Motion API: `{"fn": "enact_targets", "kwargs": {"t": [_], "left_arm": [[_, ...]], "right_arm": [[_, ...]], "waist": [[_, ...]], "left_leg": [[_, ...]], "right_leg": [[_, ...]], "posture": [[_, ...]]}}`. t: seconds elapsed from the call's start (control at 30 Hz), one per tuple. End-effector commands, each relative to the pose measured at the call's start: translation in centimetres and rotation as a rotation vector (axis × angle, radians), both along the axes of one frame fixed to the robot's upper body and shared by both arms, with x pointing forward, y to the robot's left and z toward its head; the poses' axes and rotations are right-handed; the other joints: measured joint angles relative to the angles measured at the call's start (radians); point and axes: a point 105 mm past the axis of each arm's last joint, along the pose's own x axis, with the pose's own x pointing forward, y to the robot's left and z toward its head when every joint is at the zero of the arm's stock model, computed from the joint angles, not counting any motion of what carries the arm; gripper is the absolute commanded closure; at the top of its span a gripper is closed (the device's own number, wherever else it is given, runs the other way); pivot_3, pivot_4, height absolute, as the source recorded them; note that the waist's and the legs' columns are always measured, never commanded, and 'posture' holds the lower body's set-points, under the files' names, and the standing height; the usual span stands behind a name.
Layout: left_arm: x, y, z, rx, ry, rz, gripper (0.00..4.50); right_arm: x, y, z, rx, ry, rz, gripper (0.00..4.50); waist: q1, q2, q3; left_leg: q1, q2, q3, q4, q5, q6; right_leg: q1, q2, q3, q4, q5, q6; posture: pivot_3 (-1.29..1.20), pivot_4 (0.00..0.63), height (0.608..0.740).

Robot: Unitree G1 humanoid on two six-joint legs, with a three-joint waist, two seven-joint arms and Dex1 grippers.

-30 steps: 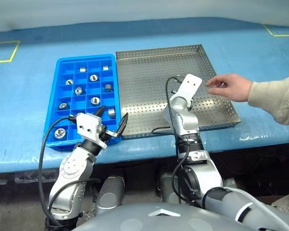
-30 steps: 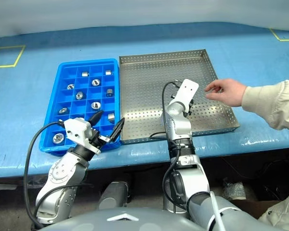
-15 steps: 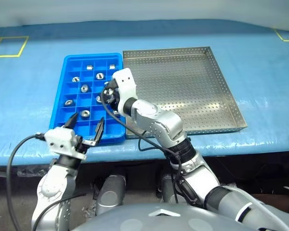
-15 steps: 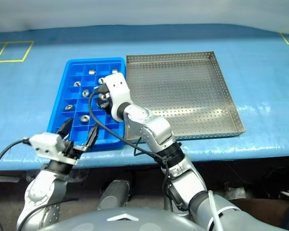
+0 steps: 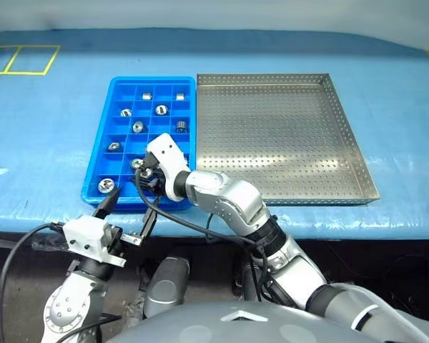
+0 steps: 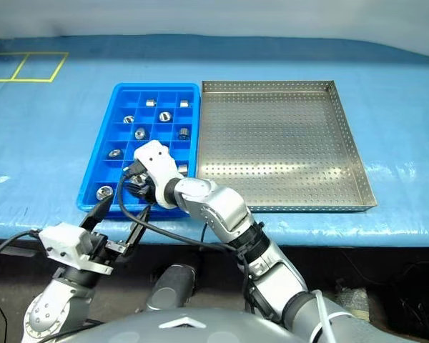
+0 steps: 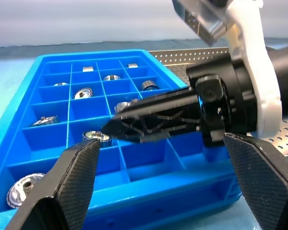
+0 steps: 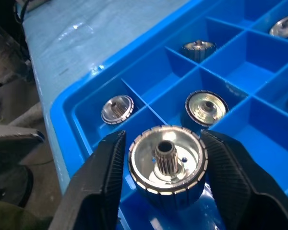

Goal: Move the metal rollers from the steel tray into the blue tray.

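The blue tray lies left of the steel tray, whose perforated floor is bare. Several metal rollers sit in the blue tray's compartments. My right gripper reaches across to the blue tray's near rows. In the right wrist view its two fingers are opening around a metal roller low over a compartment, with two more rollers in cells beyond. My left gripper hangs open and empty off the table's front edge, just in front of the blue tray.
Trays rest on a table under a blue cover with yellow tape marks at the far left. In the left wrist view the right gripper's black finger crosses over the blue tray.
My right arm swung from the steel tray over to the blue tray's near rows. My left gripper drew back off the table edge. The person's hand has gone. The camera turned.
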Motion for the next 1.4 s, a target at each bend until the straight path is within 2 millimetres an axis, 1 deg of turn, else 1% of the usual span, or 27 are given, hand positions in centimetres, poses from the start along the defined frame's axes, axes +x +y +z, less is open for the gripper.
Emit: {"fn": "enact_targets", "kwargs": {"t": [0.03,0.1,0.13,0.23,0.3,0.4,0.6,0.77,0.87,1.0,1.4], "left_arm": [[0.2,-0.7,1.3,-0.003,-0.055,-0.04,0.0],[0.4,-0.9,1.3,-0.005,-0.054,-0.059,0.0],[0.6,-1.0,1.3,-0.011,-0.055,-0.07,0.0],[1.1,-1.4,1.3,-0.017,-0.053,-0.104,0.0],[1.5,-1.6,1.2,-0.02,-0.052,-0.123,0.0],[2.2,-2.2,0.9,-0.007,-0.04,-0.155,0.0],[2.9,-3.5,0.4,-0.009,-0.023,-0.228,0.0],[3.0,-3.8,0.2,-0.012,-0.011,-0.254,0.0],[3.1,-3.8,0.2,-0.006,-0.008,-0.259,0.0],[3.1,-3.7,0.1,0.004,-0.002,-0.265,0.0],[3.0,-3.9,-0.1,0.008,0.013,-0.274,0.0]], "right_arm": [[-0.2,-0.3,1.3,0.042,-0.019,0.001,0.73],[0.0,-0.7,1.8,0.065,-0.017,-0.015,0.15],[0.2,-1.1,2.2,0.081,-0.024,-0.032,0.05],[0.8,-2.0,3.2,0.116,-0.043,-0.079,0.05],[1.5,-2.9,3.7,0.134,-0.059,-0.125,0.05],[2.2,-4.7,3.9,0.125,-0.093,-0.181,0.05],[2.6,-7.9,3.3,0.077,-0.12,-0.261,0.05],[2.6,-9.9,2.3,0.035,-0.106,-0.33,0.05],[2.5,-10.5,1.8,0.014,-0.099,-0.35,0.05],[2.5,-10.8,1.6,0.001,-0.101,-0.363,0.05],[2.5,-10.9,1.3,-0.029,-0.113,-0.376,0.05]], "waist": [[0.0,0.0,0.0],[-0.001,0.0,0.0],[-0.003,0.0,0.0],[-0.005,0.0,0.0],[-0.011,0.0,0.0],[-0.016,0.0,0.0],[-0.049,0.0,0.0],[-0.075,0.0,0.0],[-0.081,0.0,0.0],[-0.088,0.0,0.0],[-0.088,0.0,0.0]], "left_leg": [[0.0,0.0,0.0,0.0,0.0,0.0],[0.0,0.0,0.0,0.0,0.0,0.0],[0.0,0.0,0.0,0.0,0.0,0.0],[0.0,0.0,0.0,0.001,0.0,0.0],[0.0,0.0,0.0,0.001,0.0,0.0],[0.0,0.0,0.0,0.001,0.0,0.0],[0.0,0.0,0.001,0.001,0.0,0.0],[0.001,0.0,0.001,0.001,0.0,0.0],[0.001,0.0,0.001,0.001,0.0,0.0],[0.001,0.0,0.001,0.001,0.0,0.0],[0.001,0.0,0.001,0.002,0.0,0.0]], "right_leg": [[0.0,0.0,0.0,0.0,0.0,0.0],[0.0,0.0,0.0,0.0,0.0,0.0],[0.0,0.0,0.0,0.0,0.0,0.0],[0.0,0.0,0.0,0.0,0.0,0.0],[0.0,0.0,0.0,0.0,0.0,0.0],[0.001,0.0,0.0,0.0,0.0,0.0],[0.001,0.0,0.0,0.0,0.0,0.0],[0.002,0.0,0.001,0.0,0.0,0.0],[0.002,0.0,0.001,0.001,0.0,0.0],[0.002,0.0,0.001,0.001,0.001,0.001],[0.002,0.0,0.001,0.001,0.001,0.001]], "posture": [[0.34,0.15,0.74],[0.31,0.15,0.74],[0.29,0.15,0.74],[0.26,0.15,0.74],[0.24,0.15,0.74],[0.21,0.15,0.74],[0.16,0.15,0.74],[0.15,0.15,0.74],[0.14,0.15,0.74],[0.14,0.15,0.74],[0.14,0.15,0.74]]}}
